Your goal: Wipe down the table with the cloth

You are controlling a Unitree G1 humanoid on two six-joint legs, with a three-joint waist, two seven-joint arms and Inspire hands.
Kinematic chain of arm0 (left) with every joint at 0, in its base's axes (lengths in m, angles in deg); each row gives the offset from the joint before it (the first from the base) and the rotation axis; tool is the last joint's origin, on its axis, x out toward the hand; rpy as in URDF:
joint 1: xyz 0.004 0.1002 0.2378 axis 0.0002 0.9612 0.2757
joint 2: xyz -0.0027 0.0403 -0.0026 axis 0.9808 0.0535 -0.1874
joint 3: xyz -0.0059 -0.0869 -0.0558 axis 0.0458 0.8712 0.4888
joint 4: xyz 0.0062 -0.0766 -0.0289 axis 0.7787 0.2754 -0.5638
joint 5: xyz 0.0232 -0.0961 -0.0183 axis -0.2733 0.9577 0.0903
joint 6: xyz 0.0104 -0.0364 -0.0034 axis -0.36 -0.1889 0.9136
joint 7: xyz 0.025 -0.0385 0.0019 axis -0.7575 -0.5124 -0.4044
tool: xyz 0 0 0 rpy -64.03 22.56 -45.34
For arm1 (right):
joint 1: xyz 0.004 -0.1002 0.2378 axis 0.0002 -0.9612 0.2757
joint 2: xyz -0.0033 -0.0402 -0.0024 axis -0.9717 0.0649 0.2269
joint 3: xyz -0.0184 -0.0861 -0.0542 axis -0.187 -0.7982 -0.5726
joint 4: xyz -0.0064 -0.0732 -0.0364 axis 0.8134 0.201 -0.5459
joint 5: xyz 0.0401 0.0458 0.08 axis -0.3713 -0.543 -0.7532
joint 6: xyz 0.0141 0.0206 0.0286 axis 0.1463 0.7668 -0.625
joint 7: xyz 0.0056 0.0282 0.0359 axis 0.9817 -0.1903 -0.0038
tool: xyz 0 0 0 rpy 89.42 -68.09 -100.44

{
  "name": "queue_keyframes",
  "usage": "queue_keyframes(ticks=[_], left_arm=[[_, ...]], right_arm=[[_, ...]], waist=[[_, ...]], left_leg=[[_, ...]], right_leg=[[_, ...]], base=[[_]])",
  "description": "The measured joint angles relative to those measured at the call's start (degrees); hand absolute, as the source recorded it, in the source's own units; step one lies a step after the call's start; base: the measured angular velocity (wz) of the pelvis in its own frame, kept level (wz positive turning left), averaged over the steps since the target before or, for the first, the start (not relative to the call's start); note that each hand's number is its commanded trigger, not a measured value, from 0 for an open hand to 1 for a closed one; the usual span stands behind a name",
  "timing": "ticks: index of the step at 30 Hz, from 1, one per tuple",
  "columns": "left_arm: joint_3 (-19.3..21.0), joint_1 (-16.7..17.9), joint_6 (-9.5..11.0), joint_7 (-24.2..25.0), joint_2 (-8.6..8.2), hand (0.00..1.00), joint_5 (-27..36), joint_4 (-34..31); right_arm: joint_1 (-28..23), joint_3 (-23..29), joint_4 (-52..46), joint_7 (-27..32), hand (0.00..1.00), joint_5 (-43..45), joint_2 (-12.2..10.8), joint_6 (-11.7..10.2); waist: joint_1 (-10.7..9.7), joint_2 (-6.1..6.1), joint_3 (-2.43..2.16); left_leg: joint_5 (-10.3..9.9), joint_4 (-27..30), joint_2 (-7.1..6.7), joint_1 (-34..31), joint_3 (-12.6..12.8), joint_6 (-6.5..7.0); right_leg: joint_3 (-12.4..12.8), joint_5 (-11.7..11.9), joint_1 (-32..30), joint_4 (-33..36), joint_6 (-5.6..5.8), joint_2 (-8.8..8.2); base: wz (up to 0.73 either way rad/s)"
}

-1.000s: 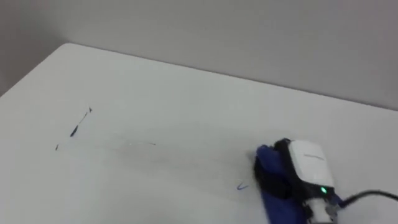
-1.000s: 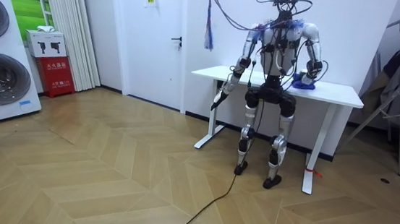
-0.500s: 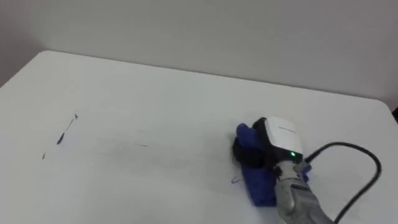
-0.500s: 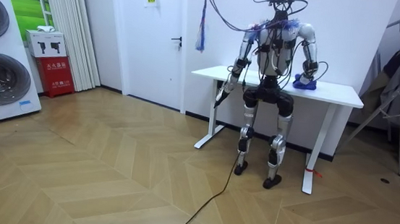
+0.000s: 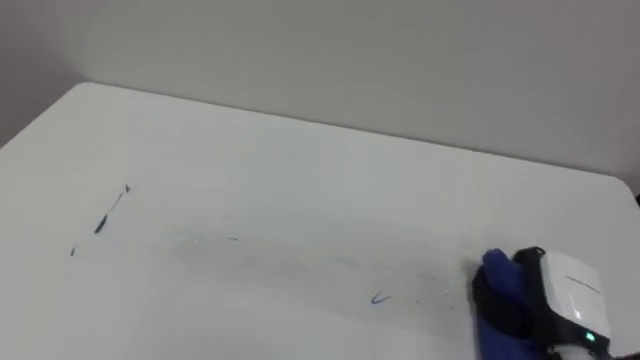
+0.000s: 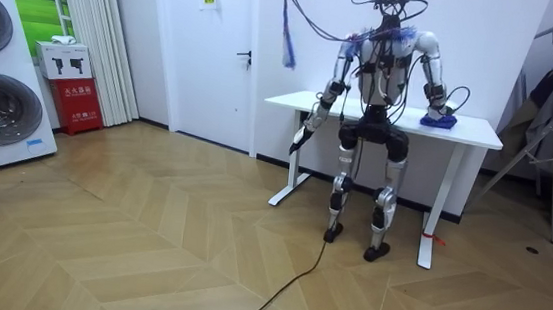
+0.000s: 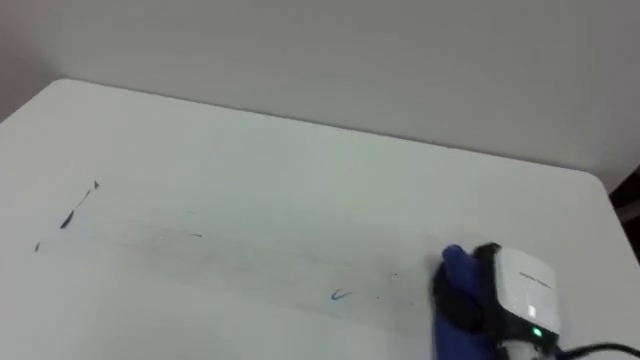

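The right hand (image 5: 520, 305), fingers curled on the blue cloth (image 5: 497, 268), has slid right to the table's (image 5: 300, 170) near right corner, leaving 1 blue mark (image 5: 380, 297) unwiped; dark streaks (image 5: 100, 222) remain at the left.

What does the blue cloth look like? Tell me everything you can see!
The cloth is deep blue, looks soft and is bunched up, not spread flat. It lies on the white table, near the table's right end. The right hand rests on top of it and covers its middle, so blue shows along the hand's left side. Nothing else touches it.
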Motion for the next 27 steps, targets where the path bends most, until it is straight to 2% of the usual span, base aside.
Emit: queue_keyframes(ticks=[2,3,5,6,7,9,10,11,12,13,14,15,16,17,18,19,20,21,22,23,24,25,26,27], left_arm=[[-2.11,-1.35,0.38,0.07,0.03,0.00,0.15,-0.06],[-3.37,-1.90,0.48,-0.02,-0.13,0.00,0.12,-0.09],[-5.49,-2.63,0.46,-0.63,-0.47,0.00,0.92,-0.11],[-6.68,-3.54,0.43,-0.64,-0.64,0.00,1.39,-0.10],[-7.11,-4.11,0.40,-0.64,-0.78,0.00,1.35,-0.07],[-9.18,-6.69,0.22,-0.90,-1.46,0.00,1.25,0.07],[-9.60,-7.35,0.23,-0.97,-1.53,0.00,1.26,0.53],[-10.09,-8.26,0.16,-0.97,-1.60,0.00,1.43,2.20],[-10.41,-8.95,0.04,-0.92,-1.55,0.00,1.67,3.00],[-10.67,-8.81,0.06,-0.90,-1.69,0.00,1.68,2.95],[-10.86,-8.57,0.00,-0.91,-1.70,0.00,1.68,2.95],[-10.93,-8.27,-0.08,-0.94,-1.69,0.00,1.62,2.96],[-10.84,-7.71,-0.50,-1.06,-1.46,0.00,1.20,3.06],[-10.84,-7.48,-0.65,-1.25,-1.42,0.00,1.22,3.12],[-10.70,-7.03,-0.79,-1.57,-1.41,0.00,1.22,3.48],[-10.62,-6.61,-0.87,-1.57,-1.40,0.00,1.26,3.66],[-10.19,-5.79,-0.87,-1.52,-1.44,0.00,1.24,4.14],[-8.93,-5.19,-0.80,-1.21,-1.30,0.00,1.00,4.54],[-7.72,-5.05,-0.70,-0.88,-1.07,0.00,0.61,4.52],[-5.55,-5.11,-0.31,-0.57,-0.26,0.00,-1.02,4.51],[-4.03,-5.18,0.55,-0.46,0.95,0.00,-2.44,4.71],[-2.39,-5.61,1.90,-0.43,2.04,0.00,-4.31,4.71],[-1.44,-5.69,2.65,-0.42,2.29,0.00,-4.95,4.48],[-0.25,-5.46,3.76,-0.44,2.76,0.00,-5.55,4.24]], right_arm=[[1.61,-0.29,0.56,-1.10,1.00,-1.48,-0.02,0.78],[2.38,-0.87,0.72,-1.75,1.00,-1.65,-0.13,1.68],[4.01,-2.08,0.48,-2.60,1.00,-1.96,-0.46,3.36],[5.03,-3.55,-0.29,-3.55,1.00,-1.95,-0.75,5.49],[5.67,-4.04,-0.56,-4.22,1.00,-1.88,-1.06,6.43],[8.43,-7.37,-4.61,-8.08,1.00,0.00,-2.81,12.00],[9.67,-8.61,-5.72,-9.42,1.00,1.08,-3.26,13.05],[12.61,-12.24,-6.89,-12.27,1.00,3.01,-4.16,14.23],[15.27,-15.16,-7.21,-14.66,1.00,5.53,-5.24,14.47],[16.59,-17.10,-8.29,-16.48,1.00,7.69,-7.22,14.89],[17.16,-17.97,-8.62,-17.27,1.00,8.76,-7.94,15.08],[18.16,-19.00,-9.03,-18.27,1.00,10.41,-8.44,15.26],[18.98,-18.92,-8.63,-18.33,1.00,10.37,-8.27,14.61],[19.22,-18.57,-8.05,-18.16,1.00,9.90,-8.03,14.26],[19.44,-17.98,-6.96,-16.79,1.00,9.45,-7.41,12.54],[19.28,-17.89,-6.35,-15.82,1.00,9.38,-7.18,11.69],[18.94,-17.23,-4.17,-13.16,1.00,8.95,-7.05,9.79],[18.03,-15.65,-1.70,-9.98,1.00,8.82,-7.03,7.82],[17.12,-14.65,-1.02,-8.24,1.00,8.85,-6.88,7.08],[14.91,-12.53,-0.16,-4.63,1.00,8.31,-6.72,6.40],[11.59,-10.15,0.05,-1.20,1.00,5.90,-6.42,6.35],[7.96,-7.21,0.17,1.65,1.00,2.94,-5.93,6.20],[7.01,-6.10,0.61,2.75,1.00,1.66,-5.38,6.02],[6.27,-4.23,2.34,4.72,1.00,-0.28,-4.51,5.00]], waist=[[-0.10,0.18,-0.09],[-0.03,0.26,-0.12],[0.21,0.39,-0.13],[0.62,0.39,-0.11],[0.76,0.39,-0.10],[2.89,0.48,-0.05],[3.69,0.46,-0.02],[4.84,0.44,0.12],[5.27,0.32,0.42],[5.67,0.26,0.50],[5.81,0.32,0.55],[6.49,0.46,0.84],[7.05,0.60,1.42],[6.98,0.52,1.78],[6.30,0.58,2.30],[6.10,0.57,2.31],[5.50,1.13,2.18],[4.85,1.63,1.76],[4.11,1.68,1.44],[2.13,1.66,1.22],[0.32,1.47,1.12],[-0.25,0.80,0.82],[-0.10,0.62,0.84],[0.02,0.69,0.80]], left_leg=[[-0.25,0.39,-0.08,0.02,-0.04,0.40],[-0.21,0.45,-0.50,0.11,-0.02,0.34],[-0.25,0.54,-0.44,0.31,0.31,0.41],[-0.30,0.52,-0.39,0.34,0.36,0.48],[-0.32,0.53,-0.38,0.26,0.35,0.52],[-0.42,0.30,-0.25,-0.46,0.60,0.68],[-0.40,0.06,-0.30,-0.63,0.54,0.65],[-0.33,-0.15,-0.24,-0.89,0.40,0.53],[-0.38,-0.18,-0.03,-1.02,0.49,0.33],[-0.60,0.05,0.08,-1.28,0.52,0.26],[-0.75,0.20,0.15,-1.32,0.51,0.22],[-1.53,0.87,0.22,-1.33,0.53,0.16],[-2.00,1.71,0.24,-1.55,0.68,0.48],[-2.24,2.27,0.23,-1.76,0.96,0.51],[-2.57,3.14,0.59,-2.44,2.37,0.52],[-2.65,3.23,0.69,-2.44,3.04,0.64],[-3.58,4.13,1.79,-2.58,5.66,0.89],[-4.54,5.47,2.94,-2.86,6.85,0.88],[-5.00,6.42,3.56,-3.51,7.71,0.83],[-5.42,7.59,5.66,-4.34,10.95,0.55],[-5.46,7.95,7.92,-4.25,14.75,0.18],[-5.29,7.99,9.48,-3.32,19.00,-0.53],[-5.32,8.26,10.11,-3.06,21.06,-0.75],[-5.56,9.15,11.79,-2.80,24.95,-1.13]], right_leg=[[0.61,-0.02,0.14,0.08,0.03,-0.01],[1.01,-0.02,0.14,0.06,0.04,-0.02],[1.37,0.01,0.07,0.07,0.08,-0.05],[1.90,0.02,-0.15,0.03,0.09,0.16],[2.19,0.02,-0.32,-0.01,0.09,0.29],[3.64,0.08,-2.38,0.92,-0.01,0.50],[4.25,0.31,-3.09,1.18,-0.32,0.65],[4.38,1.02,-3.95,1.03,-0.64,0.82],[3.94,1.63,-4.01,0.99,-0.84,0.94],[3.17,1.66,-4.05,1.00,-0.92,0.80],[2.90,1.43,-4.08,1.23,-0.88,0.72],[2.78,0.81,-4.81,2.57,-0.92,0.56],[2.44,0.25,-5.11,4.49,-1.45,0.07],[1.96,-0.21,-5.51,5.69,-1.49,-0.33],[0.76,-0.56,-6.07,7.25,-1.57,-0.87],[0.45,-0.63,-6.29,7.92,-1.55,-1.17],[-1.02,-0.71,-6.76,9.87,-1.47,-1.73],[-2.31,-0.74,-7.43,11.88,-1.16,-2.35],[-2.53,-0.81,-7.74,12.96,-0.64,-2.81],[-2.35,-0.75,-8.29,16.43,0.50,-4.14],[-1.76,-0.94,-9.46,23.22,1.13,-6.46],[-1.19,-0.87,-10.04,27.65,1.24,-9.68],[-0.49,-0.66,-10.13,27.79,1.15,-10.96],[1.14,0.27,-10.43,26.70,1.07,-12.47]], base=[[0.00],[-0.10],[-0.20],[-0.24],[-0.31],[-0.49],[-0.72],[-0.53],[-0.24],[0.10],[0.16],[0.10],[0.09],[0.21],[0.18],[0.17],[0.09],[0.17],[0.51],[1.00],[1.38],[1.10],[0.63],[0.27]])
